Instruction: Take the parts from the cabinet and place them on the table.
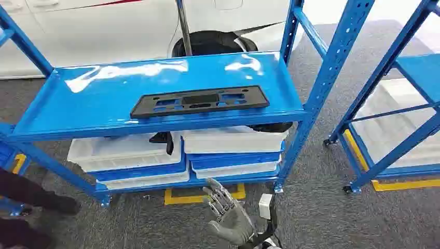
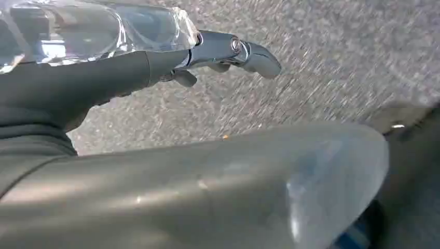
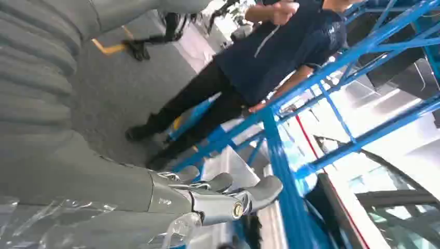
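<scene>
A flat black plastic part [image 1: 200,100] with several cut-outs lies on the blue top shelf [image 1: 104,98] of the cabinet. My right hand [image 1: 228,212] is raised low in front of the cabinet, below the bottom shelf's edge, with its fingers stretched forward and nothing in them. In the right wrist view the same hand [image 3: 207,199] points toward the blue shelf frame [image 3: 280,171]. My left hand [image 2: 104,78] hangs over grey carpet, its fingers [image 2: 228,52] extended and holding nothing. More dark parts [image 1: 163,139] lie half hidden in the trays under the top shelf.
White trays [image 1: 124,153] are stacked on the lower shelves. A second blue rack [image 1: 404,104] with white bins stands to the right. A person [image 3: 249,67] in dark clothes stands at the cabinet's left end, feet [image 1: 31,194] close by. A white car [image 1: 104,26] is parked behind.
</scene>
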You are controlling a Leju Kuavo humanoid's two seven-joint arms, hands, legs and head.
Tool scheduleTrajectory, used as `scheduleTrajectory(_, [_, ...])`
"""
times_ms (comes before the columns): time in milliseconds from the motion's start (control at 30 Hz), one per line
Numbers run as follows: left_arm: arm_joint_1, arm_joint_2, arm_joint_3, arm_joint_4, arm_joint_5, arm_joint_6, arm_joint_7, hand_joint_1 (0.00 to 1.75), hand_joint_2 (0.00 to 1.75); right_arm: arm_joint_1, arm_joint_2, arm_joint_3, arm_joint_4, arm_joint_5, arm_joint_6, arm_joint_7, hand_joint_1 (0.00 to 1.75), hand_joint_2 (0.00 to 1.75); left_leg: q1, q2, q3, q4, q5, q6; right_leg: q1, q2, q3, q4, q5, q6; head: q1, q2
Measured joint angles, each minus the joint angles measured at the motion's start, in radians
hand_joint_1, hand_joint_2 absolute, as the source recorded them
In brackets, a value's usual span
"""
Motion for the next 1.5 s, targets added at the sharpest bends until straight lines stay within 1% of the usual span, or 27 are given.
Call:
scheduleTrajectory(33, [0.004,0.0,-0.001,0.003,0.001,0.002,0.011,0.0,0.0,-0.004,-0.001,0.0,-0.001,0.001,-0.002,0.001,0.0,1.75,-0.011,-0.016,-0.002,-0.032,0.086,0.012,0.013,0.011,0.015,0.007,-0.013,0.006,0.0,0.0])
scheduleTrajectory(100, [0.004,0.0,-0.005,0.004,0.001,-0.005,0.032,0.0,0.0,-0.003,-0.001,0.0,-0.01,0.004,-0.001,-0.003,0.0,1.75,-0.009,-0.019,0.009,-0.028,0.104,0.004,0.013,0.019,0.022,0.001,-0.036,0.011,-0.001,0.0])
scheduleTrajectory(167, [-0.006,-0.001,-0.01,0.003,0.002,-0.01,0.032,0.0,0.0,-0.008,-0.001,0.0,-0.02,0.006,-0.001,-0.006,0.0,1.75,-0.004,-0.019,0.016,-0.037,0.098,0.009,0.014,0.019,0.036,-0.014,-0.046,0.022,-0.001,0.0])
scheduleTrajectory(200, [-0.011,-0.002,-0.013,0.003,0.005,-0.011,0.031,0.0,0.0,-0.009,-0.002,0.0,-0.026,0.011,0.0,-0.006,0.0,1.75,0.0,-0.021,0.027,-0.045,0.095,0.013,0.01,0.005,0.038,0.004,-0.058,0.027,-0.001,0.0])
scheduleTrajectory(267, [-0.014,-0.002,-0.022,0.003,0.005,-0.01,0.024,0.0,0.0,-0.015,-0.002,0.001,-0.034,0.015,0.001,-0.006,0.0,1.75,0.001,-0.02,0.041,-0.049,0.083,0.029,0.01,-0.005,-0.04,0.145,-0.119,0.036,0.0,0.0])
scheduleTrajectory(333, [-0.016,-0.004,-0.025,0.003,0.006,-0.012,0.019,0.0,0.0,-0.014,-0.005,0.001,-0.038,0.026,0.001,-0.006,0.0,1.75,0.001,-0.02,0.05,-0.049,0.071,0.03,0.008,-0.006,-0.148,0.302,-0.164,0.043,0.0,0.0])
scheduleTrajectory(367, [-0.015,-0.004,-0.026,0.003,0.007,-0.012,0.018,0.0,0.0,-0.012,-0.007,0.001,-0.041,0.033,0.0,-0.006,0.0,1.75,0.002,-0.02,0.056,-0.049,0.065,0.029,0.007,-0.006,-0.187,0.333,-0.151,0.044,0.0,0.0])
scheduleTrajectory(400, [-0.013,-0.004,-0.026,0.004,0.006,-0.013,0.018,0.0,0.0,-0.012,-0.008,0.001,-0.044,0.036,0.0,-0.006,0.0,1.75,0.002,-0.021,0.063,-0.049,0.06,0.028,0.006,-0.006,-0.195,0.307,-0.109,0.046,0.0,0.0])
scheduleTrajectory(500, [-0.013,-0.004,-0.035,0.003,0.006,-0.017,0.007,0.0,0.0,-0.015,-0.011,0.001,-0.058,0.094,-0.032,-0.006,0.0,1.75,0.002,-0.025,0.085,-0.049,0.047,0.019,0.003,-0.008,-0.127,0.061,0.064,0.043,0.0,0.0])
scheduleTrajectory(600, [-0.016,-0.004,-0.05,0.003,0.013,-0.029,-0.01,0.0,0.0,-0.02,-0.011,0.001,-0.087,0.223,-0.12,0.0,0.0,1.75,-0.007,-0.026,0.082,-0.045,0.039,0.008,0.006,-0.005,-0.124,0.023,0.077,0.023,-0.002,0.0])
scheduleTrajectory(633, [-0.013,-0.004,-0.051,0.004,0.019,-0.031,-0.017,0.0,0.0,-0.021,-0.011,0.0,-0.1,0.284,-0.165,0.009,0.0,1.75,-0.007,-0.025,0.083,-0.045,0.037,0.022,0.008,-0.005,-0.125,0.023,0.078,0.022,-0.002,0.0])
scheduleTrajectory(700, [-0.014,-0.003,-0.058,0.004,0.031,-0.031,-0.024,0.0,0.0,-0.023,-0.01,0.0,-0.127,0.432,-0.267,0.026,0.0,1.75,-0.007,-0.025,0.081,-0.044,0.039,0.019,0.005,-0.004,-0.124,0.018,0.081,0.023,-0.002,0.0])
scheduleTrajectory(767, [-0.016,-0.002,-0.07,0.004,0.04,-0.032,-0.029,0.0,0.0,-0.031,0.0,0.0,-0.161,0.573,-0.354,0.045,0.0,1.75,-0.01,-0.025,0.094,-0.067,0.039,0.027,0.003,-0.006,-0.114,0.0,0.084,0.028,-0.003,0.0])
scheduleTrajectory(800, [-0.015,-0.002,-0.074,0.003,0.045,-0.032,-0.03,0.0,0.0,-0.034,0.006,-0.001,-0.176,0.625,-0.385,0.054,0.0,1.75,-0.002,-0.025,0.121,-0.107,0.052,0.037,0.011,-0.005,-0.097,-0.017,0.09,0.028,-0.005,0.0])
scheduleTrajectory(833, [-0.014,-0.002,-0.076,0.003,0.048,-0.033,-0.031,0.0,0.0,-0.038,0.006,-0.001,-0.186,0.682,-0.417,0.06,0.0,1.75,0.008,-0.025,0.153,-0.15,0.071,0.027,0.011,-0.009,-0.094,-0.007,0.09,0.028,-0.004,0.0])
scheduleTrajectory(867, [-0.015,-0.002,-0.079,0.004,0.052,-0.033,-0.032,0.0,0.0,-0.044,0.008,0.0,-0.199,0.737,-0.443,0.071,0.0,1.75,0.015,-0.022,0.171,-0.172,0.078,0.03,0.01,-0.009,-0.107,0.023,0.064,0.033,-0.003,0.0])
scheduleTrajectory(967, [-0.018,0.0,-0.093,0.003,0.055,-0.033,-0.031,0.0,0.0,-0.049,0.011,0.0,-0.219,0.837,-0.504,0.113,0.0,1.75,0.031,-0.022,0.179,-0.177,0.072,0.014,-0.01,-0.009,-0.225,0.237,-0.037,0.056,-0.002,0.0])
scheduleTrajectory(1000, [-0.017,0.0,-0.098,0.003,0.055,-0.033,-0.031,0.0,0.0,-0.051,0.012,0.0,-0.224,0.869,-0.519,0.127,0.0,1.75,0.039,-0.023,0.179,-0.175,0.068,0.006,-0.019,-0.01,-0.246,0.263,-0.033,0.066,-0.002,0.0])
scheduleTrajectory(1033, [-0.014,0.0,-0.101,0.004,0.054,-0.034,-0.029,0.0,0.0,-0.054,0.016,0.001,-0.228,0.894,-0.53,0.135,0.0,1.75,0.049,-0.023,0.179,-0.169,0.062,-0.007,-0.028,-0.011,-0.237,0.233,-0.002,0.08,-0.002,0.0])
scheduleTrajectory(1100, [-0.013,0.0,-0.114,0.004,0.053,-0.034,-0.027,0.0,0.0,-0.064,0.021,0.002,-0.236,0.923,-0.544,0.143,0.0,1.75,0.075,-0.024,0.176,-0.136,0.04,-0.039,-0.052,-0.014,-0.147,0.056,0.096,0.116,-0.002,0.0])
scheduleTrajectory(1133, [-0.015,0.001,-0.12,0.004,0.052,-0.034,-0.027,0.0,0.0,-0.069,0.023,0.002,-0.24,0.931,-0.548,0.144,0.0,1.75,0.082,-0.024,0.169,-0.108,0.023,-0.059,-0.066,-0.018,-0.113,-0.016,0.112,0.136,-0.002,0.0])
scheduleTrajectory(1167, [-0.017,0.013,-0.124,0.005,0.052,-0.033,-0.026,0.0,0.0,-0.075,0.028,0.004,-0.242,0.938,-0.551,0.147,0.0,1.75,0.076,-0.026,0.152,-0.09,0.004,-0.076,-0.055,-0.007,-0.125,0.015,0.094,0.131,0.006,0.0])
scheduleTrajectory(1200, [-0.018,0.008,-0.129,0.004,0.048,-0.033,-0.026,0.0,0.0,-0.073,0.032,0.005,-0.251,0.95,-0.559,0.146,0.0,1.75,0.078,-0.024,0.154,-0.079,-0.009,-0.085,-0.052,-0.007,-0.127,0.027,0.084,0.091,0.003,0.0])
scheduleTrajectory(1333, [-0.017,0.008,-0.147,0.005,0.047,-0.033,-0.025,0.0,0.0,-0.077,0.043,0.008,-0.263,0.979,-0.572,0.155,0.0,1.75,0.083,-0.016,0.16,-0.065,-0.024,-0.084,-0.045,-0.009,-0.122,0.033,0.07,0.047,-0.011,0.0])
scheduleTrajectory(1367, [-0.019,0.008,-0.149,0.005,0.048,-0.033,-0.025,0.0,0.0,-0.078,0.045,0.008,-0.268,0.988,-0.575,0.156,0.0,1.75,0.079,-0.009,0.132,-0.009,-0.048,-0.077,-0.043,-0.011,-0.118,0.033,0.068,0.042,-0.011,0.0])
scheduleTrajectory(1433, [-0.019,0.008,-0.154,0.005,0.048,-0.033,-0.025,0.0,0.0,-0.082,0.047,0.01,-0.273,0.998,-0.579,0.159,0.0,1.75,0.064,-0.007,0.023,0.186,-0.119,-0.065,-0.035,-0.015,-0.111,0.033,0.06,0.031,-0.014,0.0])
scheduleTrajectory(1500, [-0.016,0.008,-0.161,0.005,0.047,-0.031,-0.024,0.0,0.0,-0.082,0.048,0.015,-0.274,1.002,-0.582,0.159,0.0,1.75,0.052,-0.007,-0.055,0.29,-0.128,-0.05,-0.025,-0.015,-0.1,0.033,0.049,0.022,-0.016,0.0])
